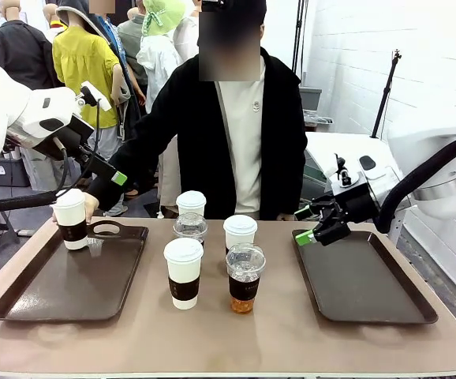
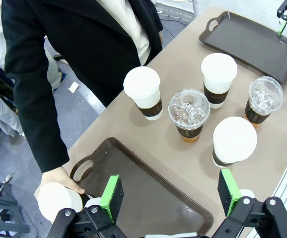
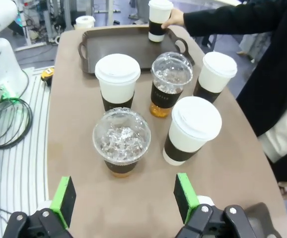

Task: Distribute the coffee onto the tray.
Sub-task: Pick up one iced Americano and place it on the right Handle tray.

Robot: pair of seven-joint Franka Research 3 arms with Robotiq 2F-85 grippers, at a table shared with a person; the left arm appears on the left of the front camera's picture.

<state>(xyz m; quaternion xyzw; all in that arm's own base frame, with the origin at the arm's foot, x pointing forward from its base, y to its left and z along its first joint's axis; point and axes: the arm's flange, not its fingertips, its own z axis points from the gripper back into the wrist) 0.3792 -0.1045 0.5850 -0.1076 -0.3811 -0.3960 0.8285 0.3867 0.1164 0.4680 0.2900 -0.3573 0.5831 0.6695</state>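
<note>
Five coffee cups stand mid-table: three white lidded cups (image 1: 183, 272) (image 1: 240, 231) (image 1: 191, 204) and two clear dome-lidded ones (image 1: 244, 278) (image 1: 190, 227). A person's hand (image 1: 91, 207) holds another white cup (image 1: 70, 219) on the far corner of the left tray (image 1: 70, 284). My left gripper (image 1: 111, 175) hovers open above that corner, its green pads (image 2: 112, 197) wide apart over the tray (image 2: 148, 193). My right gripper (image 1: 307, 227) hangs open over the far left corner of the right tray (image 1: 362, 276). It faces the cup cluster, nearest a clear cup (image 3: 121, 141) and a white cup (image 3: 190, 129).
The person stands at the far side, one sleeve (image 1: 133, 170) reaching across to the left tray. The right tray (image 2: 248, 39) is bare. Cables (image 3: 4, 124) lie on the floor beside the table's edge.
</note>
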